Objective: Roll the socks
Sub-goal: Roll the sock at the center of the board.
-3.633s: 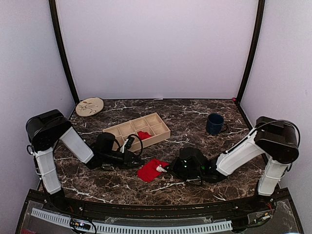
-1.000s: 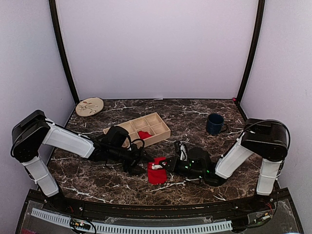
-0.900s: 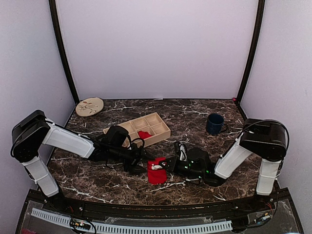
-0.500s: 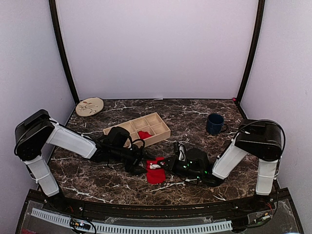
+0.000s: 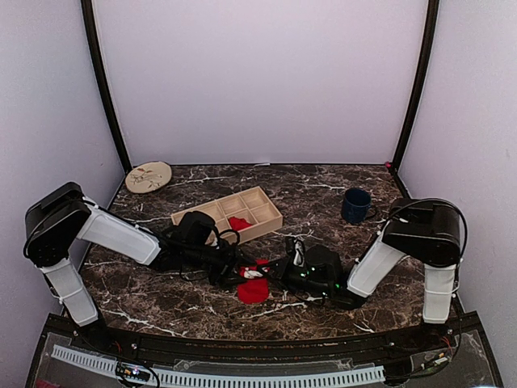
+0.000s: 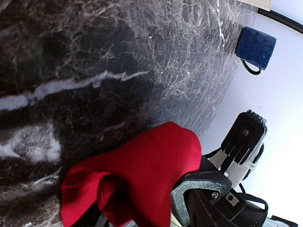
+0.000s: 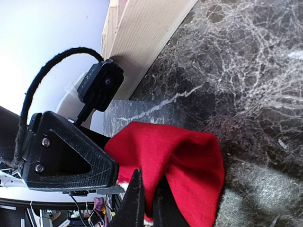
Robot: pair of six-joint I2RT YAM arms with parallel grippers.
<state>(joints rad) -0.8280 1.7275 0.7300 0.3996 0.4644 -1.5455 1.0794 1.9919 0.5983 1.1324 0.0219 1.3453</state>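
Top external view, and the marbled bench [image 5: 323,182] fills the booth floor, with the wooden tray [image 5: 257,204] as our marker. The left arm [image 5: 113,233] stretches in low from the tray's near-left. The right arm [image 5: 380,260] comes in low from its near-right, and the two meet just in front of the tray.

Well off the tray's far-left corner lies the round plate [image 5: 149,176]. Out to the tray's right stands the blue mug [image 5: 355,205], upright.

The red sock [image 5: 253,289] is held up by the right hand just in front of the tray, right between the two hands. The other sock [image 5: 238,224] sits inside one of the tray's near compartments.

Over to the right wrist view: the right hand [image 7: 147,208] is clenched, with a fold of the red sock [image 7: 189,161] pinched between its fingers and the cloth humped up above them. The left hand [image 5: 234,273] presses in from the tray's left side, its black finger [image 7: 66,156] touching the sock.

In the left wrist view, the sock [image 6: 142,175] drapes over that hand's own fingertips and hides them. The left hand is still partly open and closing, not yet gripping.
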